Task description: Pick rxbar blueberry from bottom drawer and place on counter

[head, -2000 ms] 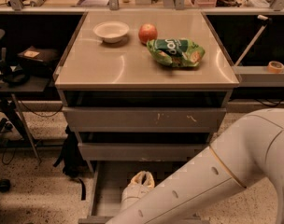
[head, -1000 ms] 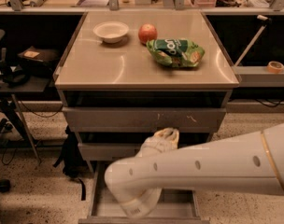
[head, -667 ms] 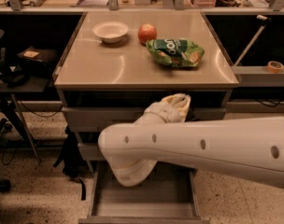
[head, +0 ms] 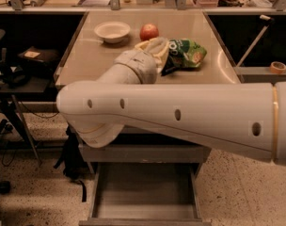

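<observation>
Pincer (head: 161,54) over counter (head: 86,55) partly hides green bag (head: 190,53).

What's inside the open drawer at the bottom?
The bottom drawer shows only bare floor; its back edge is hidden under the cabinet. The gripper is up over the counter, beside the green bag.
</observation>
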